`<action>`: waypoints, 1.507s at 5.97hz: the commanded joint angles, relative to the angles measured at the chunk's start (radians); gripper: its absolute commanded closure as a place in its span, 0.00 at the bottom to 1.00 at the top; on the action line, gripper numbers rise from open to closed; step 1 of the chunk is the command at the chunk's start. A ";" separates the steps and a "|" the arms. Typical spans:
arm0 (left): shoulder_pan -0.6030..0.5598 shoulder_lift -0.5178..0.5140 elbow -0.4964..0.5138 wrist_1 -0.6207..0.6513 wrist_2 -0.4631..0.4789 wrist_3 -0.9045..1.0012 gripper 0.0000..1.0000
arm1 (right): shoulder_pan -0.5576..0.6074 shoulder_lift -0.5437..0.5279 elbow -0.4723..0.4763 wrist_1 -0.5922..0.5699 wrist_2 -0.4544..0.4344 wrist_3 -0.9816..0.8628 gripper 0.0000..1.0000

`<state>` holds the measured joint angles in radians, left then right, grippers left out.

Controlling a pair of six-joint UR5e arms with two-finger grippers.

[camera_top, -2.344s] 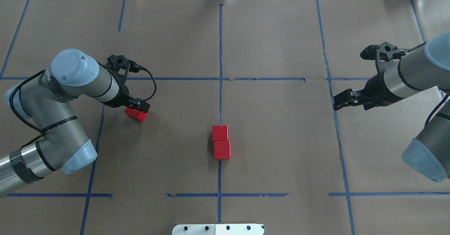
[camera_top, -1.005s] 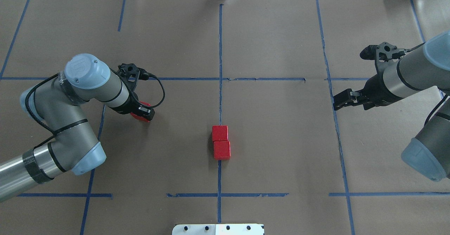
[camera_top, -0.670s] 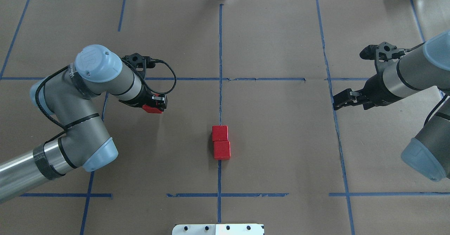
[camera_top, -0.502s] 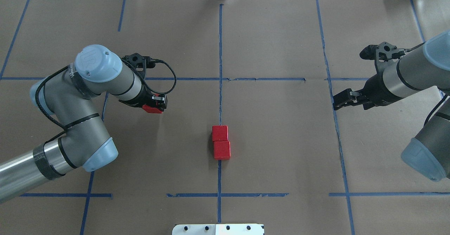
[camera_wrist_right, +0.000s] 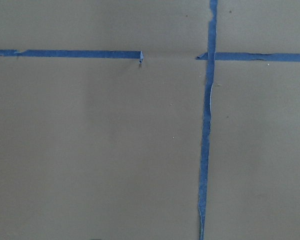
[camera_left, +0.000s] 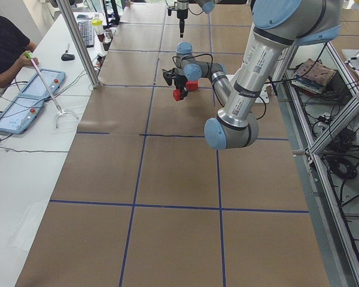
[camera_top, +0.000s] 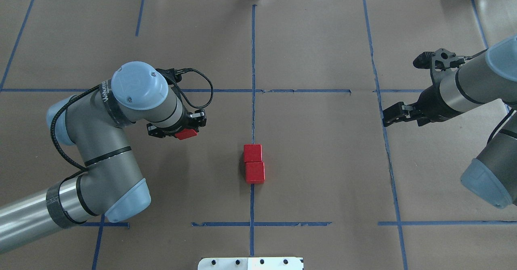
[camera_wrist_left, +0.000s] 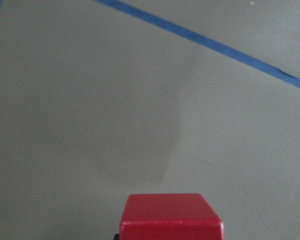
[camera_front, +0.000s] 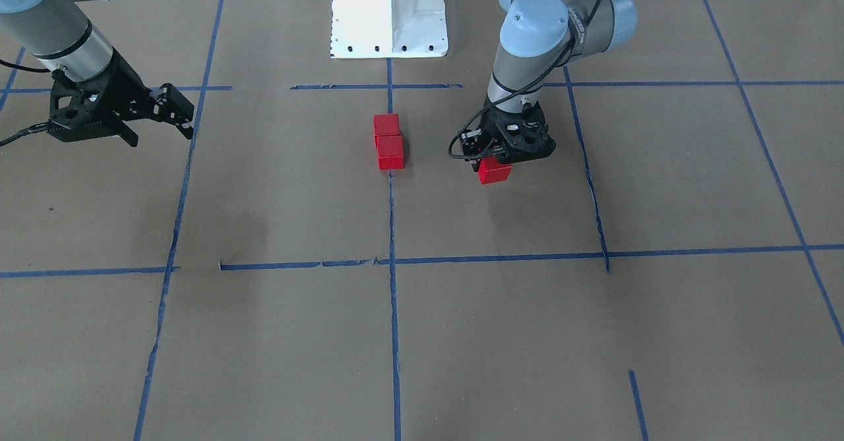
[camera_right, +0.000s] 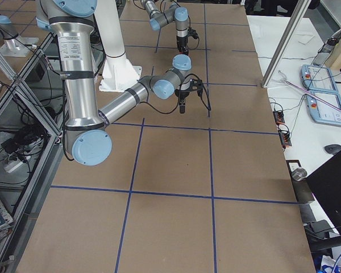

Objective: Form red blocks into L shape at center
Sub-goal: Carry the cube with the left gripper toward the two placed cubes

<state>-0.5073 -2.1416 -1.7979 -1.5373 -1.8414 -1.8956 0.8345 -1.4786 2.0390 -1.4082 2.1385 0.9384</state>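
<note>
Jaws of the left gripper (camera_top: 186,131) are clamped on one red block (camera_top: 186,134), which hangs below the wrist and, from the front, looks lifted a little off the brown paper (camera_top: 323,161). The left wrist view shows only this block's top face at the bottom edge, with a soft shadow on the paper ahead of it. It is held to the robot's left of the middle blue tape line (camera_top: 253,60), well apart from the other two red blocks. Those two, the far block (camera_top: 253,153) and the near block (camera_top: 255,172), touch face to face in a short row along that tape line at the center, in line with the white base (camera_top: 250,263), the near one shifted very slightly to the robot's right. The right gripper (camera_top: 386,118) hovers far off on the right side above a lengthwise tape line, its jaws wide open and holding nothing.
</note>
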 commanded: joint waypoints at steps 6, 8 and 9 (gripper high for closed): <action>0.038 -0.130 0.132 0.021 0.054 -0.951 0.99 | 0.000 -0.002 0.006 0.002 0.000 0.013 0.00; 0.042 -0.210 0.259 -0.027 0.053 -0.978 0.98 | 0.000 -0.002 0.006 0.002 0.000 0.013 0.00; 0.049 -0.213 0.259 -0.027 0.053 -0.981 0.98 | 0.000 -0.002 0.006 0.002 0.000 0.013 0.00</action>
<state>-0.4631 -2.3411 -1.5564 -1.5599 -1.7882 -2.8718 0.8345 -1.4803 2.0452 -1.4067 2.1384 0.9510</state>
